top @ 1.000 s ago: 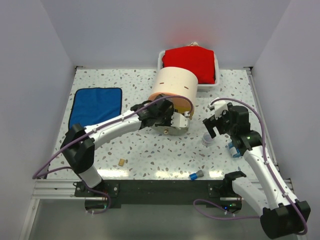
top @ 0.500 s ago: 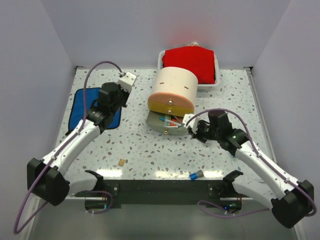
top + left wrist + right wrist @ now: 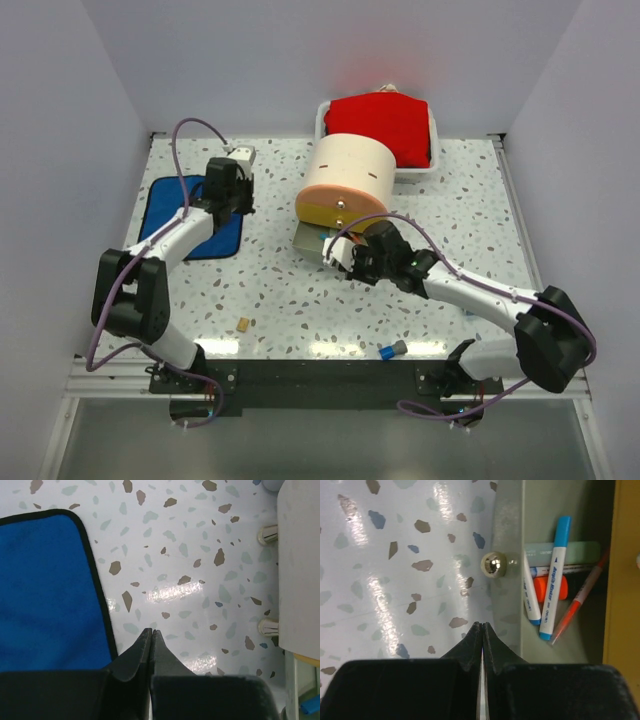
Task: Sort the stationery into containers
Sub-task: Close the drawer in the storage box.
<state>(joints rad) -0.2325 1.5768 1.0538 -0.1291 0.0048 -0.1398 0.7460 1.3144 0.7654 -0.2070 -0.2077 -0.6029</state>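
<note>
Surface: speckled white terrazzo tabletop [image 3: 300, 300] with pale walls around it. The cream half-cylinder desktop unit [image 3: 347, 168] stands at the far middle.
Containers: the yellow-orange upper drawer [image 3: 340, 208] is shut. The grey-green lower drawer [image 3: 509, 540] is pulled out of the unit's front, with a small gold knob [image 3: 493, 565] on its face.
Stowed stationery: a blue-capped white marker [image 3: 554, 580], a stubby orange marker [image 3: 541, 587] and a thin red pen [image 3: 581, 597] lie inside that open drawer.
Loose stationery: a tan eraser block [image 3: 242, 324] lies well in front of the unit, off to its left. A blue-grey cap piece [image 3: 392, 350] lies well in front of it.
Handling: I judge the eraser light, firm and a little grippy, so I would pinch it across its short sides. The cap looks light and apt to roll, so I would take it across the barrel. The knob looks slick.
My right pincer [image 3: 481, 626]: fingers pressed together, empty, just in front of the drawer's face; it seems clear of the knob.
Right arm: stretched low toward the unit's front.
My left pincer [image 3: 151, 632]: together and empty, over bare table left of the unit, beside the flat blue cloth [image 3: 45, 590].
Left arm: elbow folded, forearm reaching out left of the unit.
</note>
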